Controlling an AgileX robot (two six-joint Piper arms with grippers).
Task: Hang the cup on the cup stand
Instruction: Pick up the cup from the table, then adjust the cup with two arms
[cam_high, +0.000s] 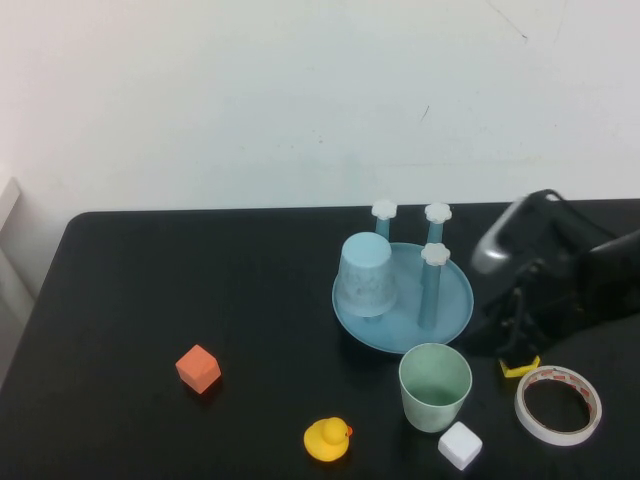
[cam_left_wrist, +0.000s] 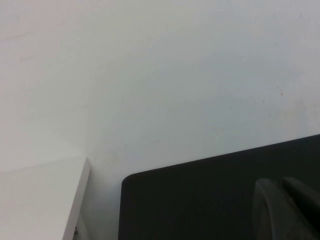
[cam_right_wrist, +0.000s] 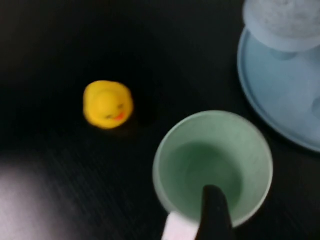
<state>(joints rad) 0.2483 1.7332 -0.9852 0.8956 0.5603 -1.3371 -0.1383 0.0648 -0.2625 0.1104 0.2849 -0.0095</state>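
Note:
The pale mint-green cup (cam_high: 435, 385) stands upright and mouth up on the black table, just in front of the cup stand (cam_high: 455, 310), a round blue tray with white-capped pegs. My right gripper (cam_high: 515, 335) hovers to the right of the cup and holds nothing. In the right wrist view one dark finger (cam_right_wrist: 214, 212) shows over the cup's (cam_right_wrist: 215, 160) near rim, and the stand's tray (cam_right_wrist: 275, 95) lies beyond. My left gripper (cam_left_wrist: 287, 210) is out of the high view, shut and empty over a table corner.
A light blue speckled cup (cam_high: 365, 275) sits upside down on one peg. A yellow duck (cam_high: 327, 439), a white cube (cam_high: 459, 445), a tape roll (cam_high: 558, 404), a small yellow piece (cam_high: 520, 367) and an orange cube (cam_high: 198, 368) lie on the table.

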